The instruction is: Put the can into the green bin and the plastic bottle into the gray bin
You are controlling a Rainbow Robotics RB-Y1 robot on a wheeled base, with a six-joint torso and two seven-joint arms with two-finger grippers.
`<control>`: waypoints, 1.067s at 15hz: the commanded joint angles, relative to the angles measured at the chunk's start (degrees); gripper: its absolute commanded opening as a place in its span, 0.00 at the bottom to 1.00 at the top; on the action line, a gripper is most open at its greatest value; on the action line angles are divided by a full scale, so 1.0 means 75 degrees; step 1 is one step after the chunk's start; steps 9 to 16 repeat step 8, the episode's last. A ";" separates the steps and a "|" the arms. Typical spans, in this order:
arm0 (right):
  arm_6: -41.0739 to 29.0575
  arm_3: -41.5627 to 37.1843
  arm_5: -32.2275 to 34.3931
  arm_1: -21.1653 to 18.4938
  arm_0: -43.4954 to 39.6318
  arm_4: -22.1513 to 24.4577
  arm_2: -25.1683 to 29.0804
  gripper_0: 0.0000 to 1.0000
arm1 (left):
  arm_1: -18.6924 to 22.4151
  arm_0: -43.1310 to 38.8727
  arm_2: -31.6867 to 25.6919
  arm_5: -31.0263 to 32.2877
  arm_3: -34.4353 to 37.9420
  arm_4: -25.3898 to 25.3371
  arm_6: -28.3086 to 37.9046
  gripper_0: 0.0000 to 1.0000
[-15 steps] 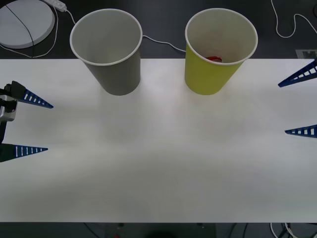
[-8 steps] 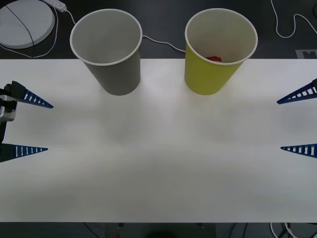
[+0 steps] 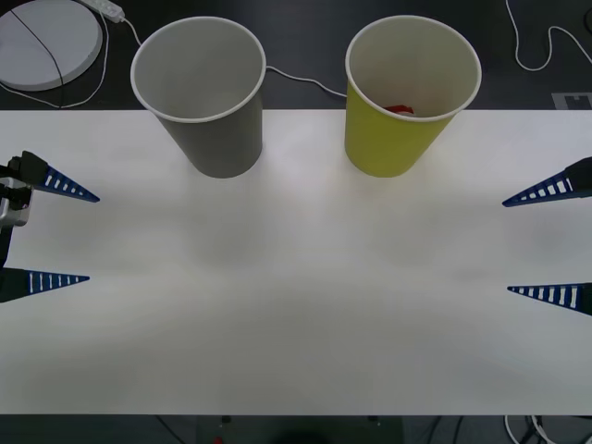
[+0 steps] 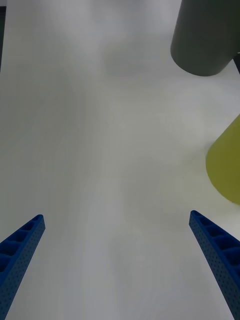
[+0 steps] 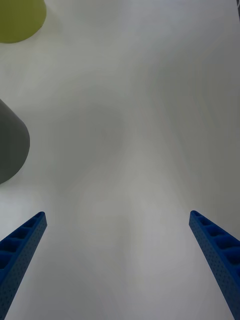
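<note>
The can [image 3: 400, 109] lies inside the green bin [image 3: 393, 139] at the table's far edge, its part done. Both grippers, left [image 3: 51, 236] and right [image 3: 546, 245], hover spread and empty at the side edges, likely parked; the gray bin [image 3: 217, 139] shows nothing inside.

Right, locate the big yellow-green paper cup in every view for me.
Front view: yellow-green paper cup upright at the table's far edge, right of centre.
Right wrist view: its wall at the picture's edge.
Left wrist view: its wall in a corner.
Shared landmark: the gray paper cup beside it.
</note>
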State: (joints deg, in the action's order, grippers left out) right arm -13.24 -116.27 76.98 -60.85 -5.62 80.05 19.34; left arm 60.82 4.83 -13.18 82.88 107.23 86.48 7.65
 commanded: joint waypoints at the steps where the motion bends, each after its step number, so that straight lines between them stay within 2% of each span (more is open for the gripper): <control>1: 0.0101 -0.0048 0.0002 0.0004 -0.0094 0.0014 -0.0001 1.00 | 0.0000 0.0000 0.0000 0.0000 0.0000 0.0000 0.0000 1.00; 16: 0.0160 -0.0024 0.0002 0.0016 -0.0094 0.0085 -0.0001 1.00 | 0.0000 0.0000 0.0000 0.0000 0.0000 0.0000 0.0000 1.00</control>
